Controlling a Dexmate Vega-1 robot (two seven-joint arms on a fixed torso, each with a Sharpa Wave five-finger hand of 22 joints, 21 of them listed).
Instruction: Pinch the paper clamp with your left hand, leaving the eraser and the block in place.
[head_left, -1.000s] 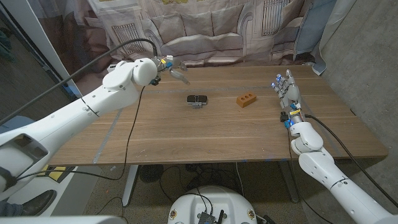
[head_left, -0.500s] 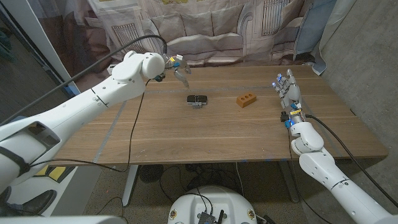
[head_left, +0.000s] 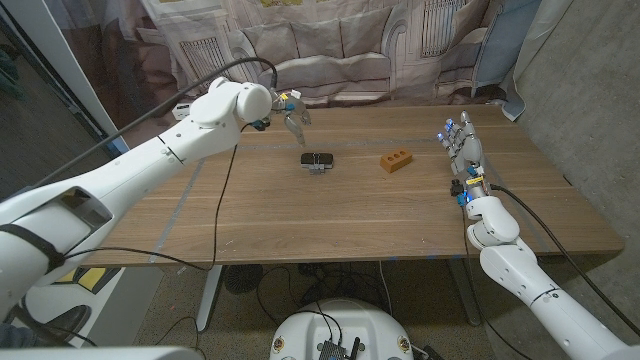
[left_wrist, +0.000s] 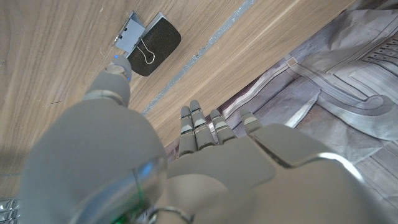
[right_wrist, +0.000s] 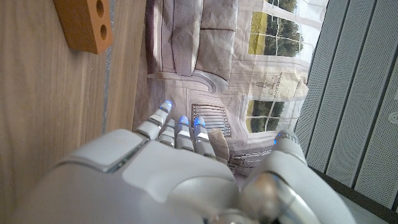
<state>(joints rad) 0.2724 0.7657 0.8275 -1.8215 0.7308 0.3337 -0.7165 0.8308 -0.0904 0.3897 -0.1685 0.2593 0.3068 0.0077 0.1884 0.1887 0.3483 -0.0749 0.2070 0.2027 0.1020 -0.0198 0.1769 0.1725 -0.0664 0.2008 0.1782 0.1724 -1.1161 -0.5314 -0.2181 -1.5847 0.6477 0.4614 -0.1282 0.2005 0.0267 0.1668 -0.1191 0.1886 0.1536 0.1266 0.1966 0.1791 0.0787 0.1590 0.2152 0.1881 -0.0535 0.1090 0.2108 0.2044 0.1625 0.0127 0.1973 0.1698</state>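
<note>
Currently you are bringing the left hand (head_left: 291, 111), fingers apart and holding nothing, near the table's far edge; next, lower onto the paper clamp (head_left: 318, 161).

Blk eraser w/ silver-grey paper clamp on it — flat on table centre, orange block (head_left: 396, 161) nr.

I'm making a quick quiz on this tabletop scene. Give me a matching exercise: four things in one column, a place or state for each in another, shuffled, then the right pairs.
Things:
1. paper clamp
2. block
3. left hand
4. right hand

Places or states:
A. orange, with holes
B. standing at the table's right side, holding nothing
C. silver-grey, at mid-table
D. in the air behind the clamp, fingers apart

Pairs: 1-C, 2-A, 3-D, 4-B
</note>
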